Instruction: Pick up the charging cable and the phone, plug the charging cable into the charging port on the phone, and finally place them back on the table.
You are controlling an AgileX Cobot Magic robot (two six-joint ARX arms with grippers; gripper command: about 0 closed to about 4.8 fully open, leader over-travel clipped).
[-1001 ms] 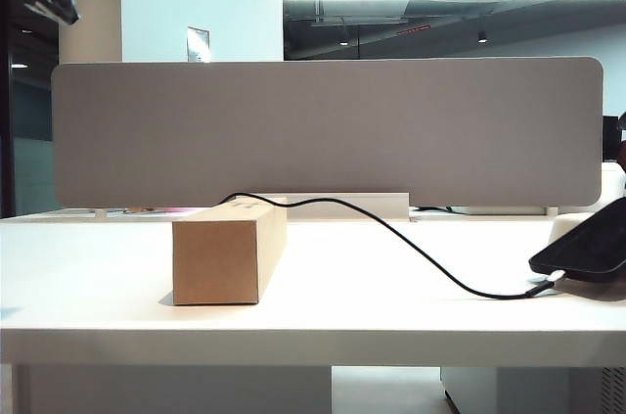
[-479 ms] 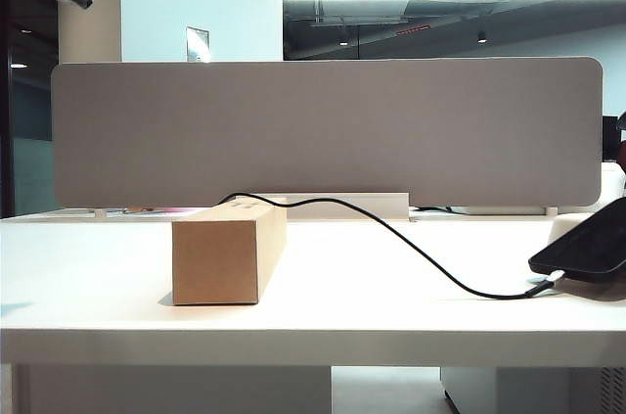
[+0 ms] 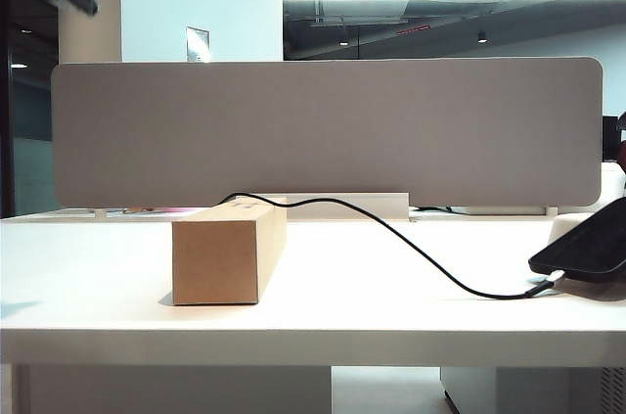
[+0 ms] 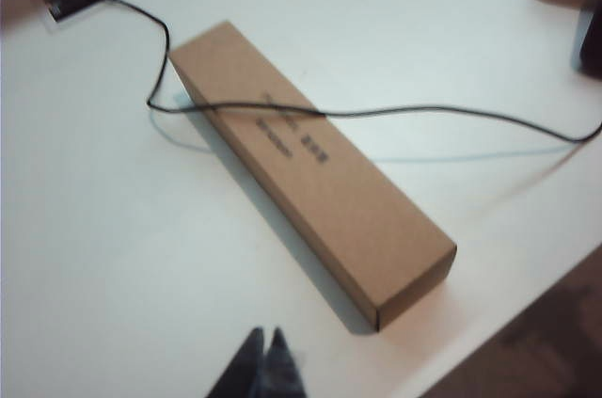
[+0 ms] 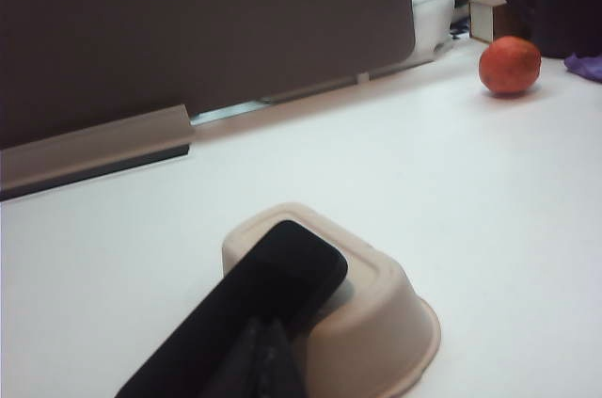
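- Already the long thin black charging cable (image 3: 411,243) runs from behind the brown cardboard box (image 3: 227,253), over its top, across the white desk (image 3: 323,321), with its plug end at the phone's low end.
- The glossy black phone (image 3: 587,248) lies tilted, propped on an upturned beige bowl (image 5: 376,309), at the desk's right side, partly cut off in the exterior view.
- Left end effector (image 4: 264,353): closed, empty, above the desk near the box's end.
- Right end effector (image 5: 266,353): closed, empty, above the desk on the near side of the phone.
- Judgement: the task looks essentially finished; next, only arm retreat seems needed.
- Whether the plug is fully seated in the port cannot be made out.
- An orange fruit (image 5: 509,65) sits well apart.
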